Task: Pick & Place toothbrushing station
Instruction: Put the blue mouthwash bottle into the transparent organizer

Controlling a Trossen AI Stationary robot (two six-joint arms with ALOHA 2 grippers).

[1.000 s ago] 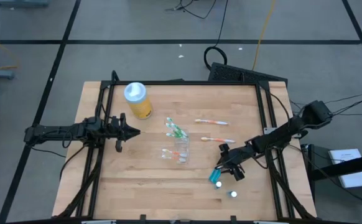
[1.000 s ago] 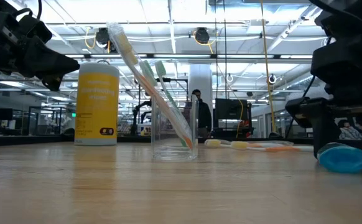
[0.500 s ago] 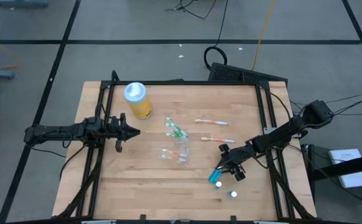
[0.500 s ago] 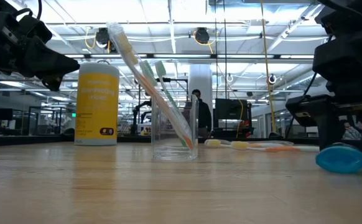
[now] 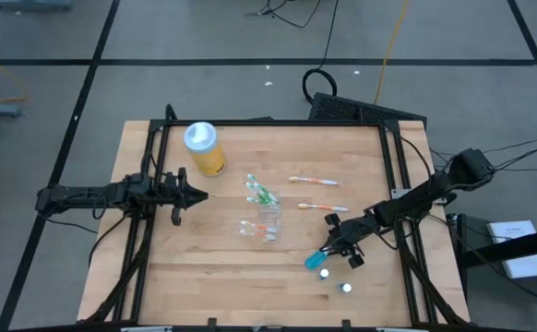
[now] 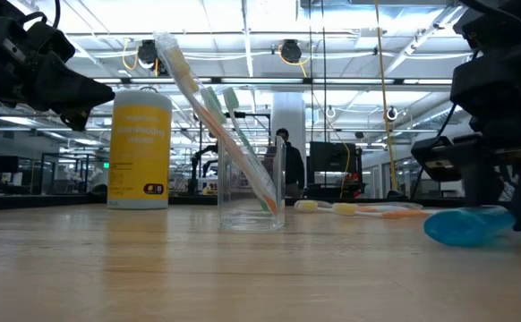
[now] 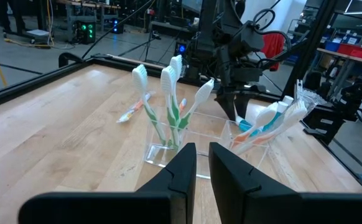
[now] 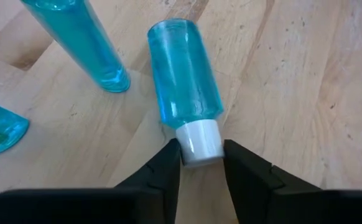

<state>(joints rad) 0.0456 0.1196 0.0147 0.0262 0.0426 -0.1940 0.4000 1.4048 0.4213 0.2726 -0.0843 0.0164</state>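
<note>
Down near the right front of the wooden table [image 5: 204, 277], a teal tube [image 8: 184, 99] lies on its side, and the right gripper [image 8: 199, 165] has its two dark fingers [image 8: 159, 174] drawn narrow on either side of the tube's white cap [image 8: 199, 140], touching or all but touching it; from the wrist picture alone I cannot be sure the cap is firmly pinched. From above, the same tube [image 5: 316, 259] shows as a teal streak pointing away from the gripper [image 5: 335, 249] toward the table's front edge, and from table height it lies flat on the wood at the right side of the picture [image 6: 466, 225]. Just beside it a second teal tube [image 8: 84, 43] stands upright, and a further white-capped tube [image 5: 345, 288] stands a little nearer the front edge. Toward the middle of the table stands the small clear cup [image 5: 269, 219], holding green and orange toothbrushes [image 6: 234, 125] that lean to one side. Two more toothbrushes [image 5: 313, 181] lie flat on the wood to the right of the cup, a little farther back. A yellow bottle [image 5: 204, 149] with a pale lid stands at the far left. The left gripper [image 5: 195, 195] hangs above the table's left side, well apart from the cup, its fingers [image 7: 181, 171] nearly together with only a narrow gap and nothing between them.
</note>
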